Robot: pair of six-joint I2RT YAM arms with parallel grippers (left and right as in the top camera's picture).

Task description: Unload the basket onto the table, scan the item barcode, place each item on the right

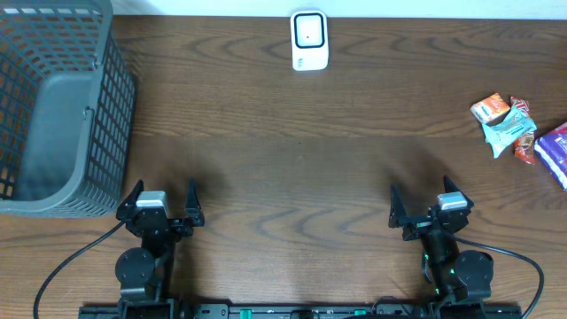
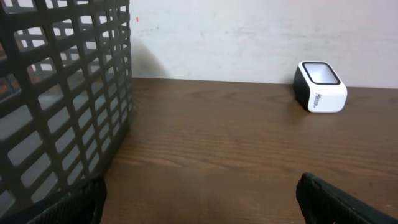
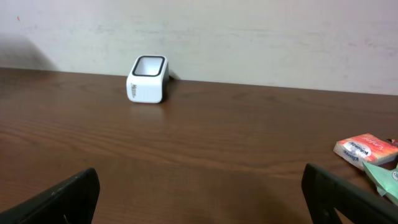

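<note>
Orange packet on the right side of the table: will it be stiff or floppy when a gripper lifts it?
The orange packet lies flat and looks like a small box, so it will probably stay stiff. It looks thin, so a push may slide it on the smooth table. Being flat, it should not roll.

place: likely lab mock-checkout | cues: barcode scanner (image 1: pixel 309 40), mesh basket (image 1: pixel 113 133), snack packets (image 1: pixel 507 124), wooden table (image 1: pixel 301 168)

The overhead view looks straight down on the whole bench (image 1: pixel 292 177). Each wrist view sits low near the bench's front edge, facing the far wall (image 2: pixel 249 31). Both share the white scanner (image 1: pixel 309 40); the left also catches the basket (image 1: pixel 111 133), the right the orange packet (image 1: pixel 490 108).
</note>
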